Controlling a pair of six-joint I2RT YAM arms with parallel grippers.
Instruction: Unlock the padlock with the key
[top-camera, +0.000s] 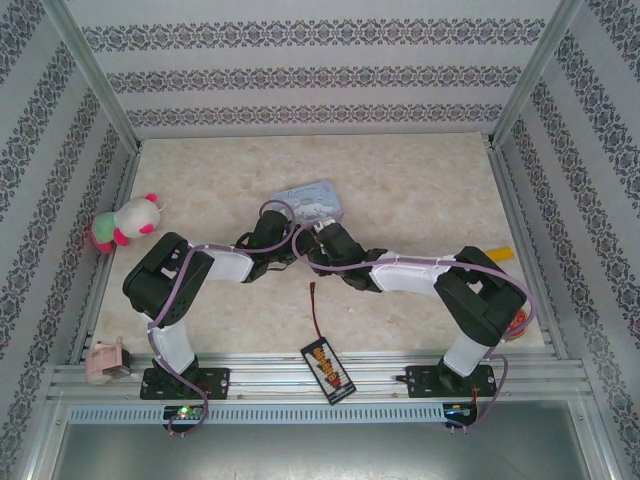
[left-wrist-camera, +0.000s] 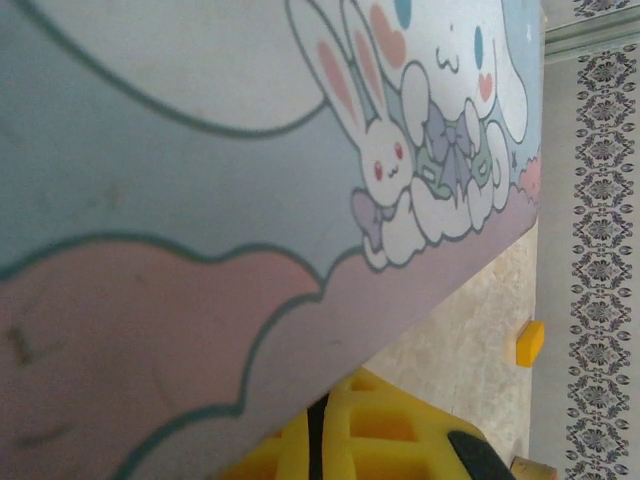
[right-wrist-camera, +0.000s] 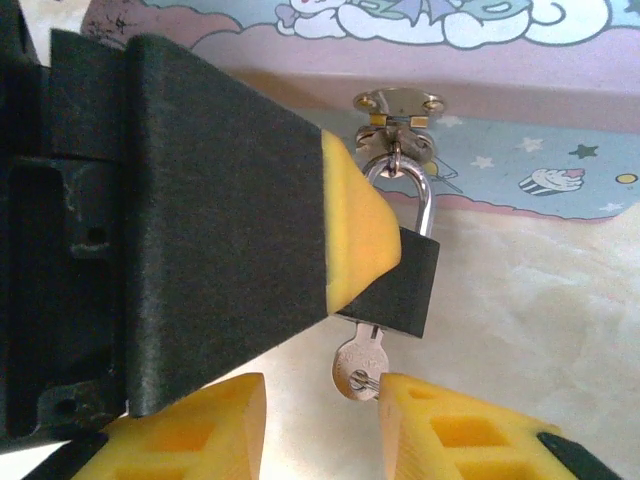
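Sensibly, your left end effector (right-wrist-camera: 365, 240) clamps the padlock (right-wrist-camera: 405, 290) steady at frame centre, under the hasp (right-wrist-camera: 400, 108); the key (right-wrist-camera: 358, 368) hangs in it, between your right end effector's (right-wrist-camera: 322, 428) released pads (right-wrist-camera: 440, 430).

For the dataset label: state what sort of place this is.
Probably a staged robot test cell: silvery aluminium frame rails, floral-striped wallpaper walls, and a beige marble-look tabletop boxed in by them.

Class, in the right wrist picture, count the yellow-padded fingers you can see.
3. Two fingers of the right gripper at the bottom edge, flanking the key; one finger of the left gripper pressed against the padlock. Its partner may be hidden behind it.
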